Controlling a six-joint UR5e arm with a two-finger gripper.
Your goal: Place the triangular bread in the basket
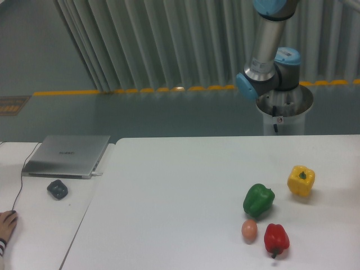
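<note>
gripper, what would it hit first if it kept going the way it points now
That cannot be judged: the gripper is out of the camera's view, and so is the bread. Only the upper grey and blue arm shows, far above the yellow bell pepper.

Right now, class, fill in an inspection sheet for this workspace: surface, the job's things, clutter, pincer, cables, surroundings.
Surface: white table, with a second white desk at the left.
Job's things: triangular bread and basket, nothing seen.
Clutter: yellow bell pepper, green bell pepper, red bell pepper and an egg lying between the green and red ones.
Pincer: out of frame; only the arm shows, above its pedestal.
Cables: a thin cable by the closed laptop.
Surroundings: a dark mouse, a person's hand at the left edge, grey slatted wall behind.
</note>
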